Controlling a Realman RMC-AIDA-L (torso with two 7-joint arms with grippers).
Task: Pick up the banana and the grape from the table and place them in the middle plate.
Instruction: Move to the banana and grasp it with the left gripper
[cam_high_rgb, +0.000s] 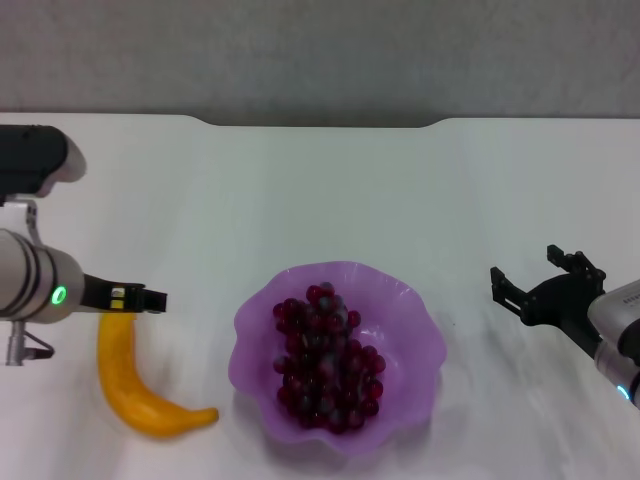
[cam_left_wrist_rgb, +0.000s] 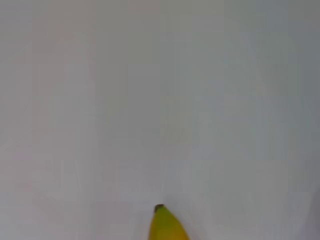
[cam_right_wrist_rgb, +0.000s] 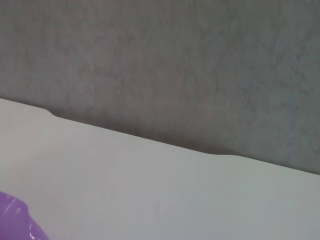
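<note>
The yellow-orange banana (cam_high_rgb: 140, 390) lies on the white table (cam_high_rgb: 320, 190), left of the middle plate (cam_high_rgb: 420, 305). My left gripper (cam_high_rgb: 135, 298) hovers over the banana's far end, and the banana's dark tip shows in the left wrist view (cam_left_wrist_rgb: 165, 225). The bunch of dark red-purple grapes (cam_high_rgb: 325, 355) lies inside the light purple plate with the wavy rim. My right gripper (cam_high_rgb: 527, 272) is open and empty, just right of the plate. A bit of the plate's rim shows in the right wrist view (cam_right_wrist_rgb: 15, 220).
The table's notched far edge (cam_high_rgb: 320, 122) runs along a grey wall (cam_right_wrist_rgb: 175, 65). Bare white tabletop lies behind the plate and on both sides of it.
</note>
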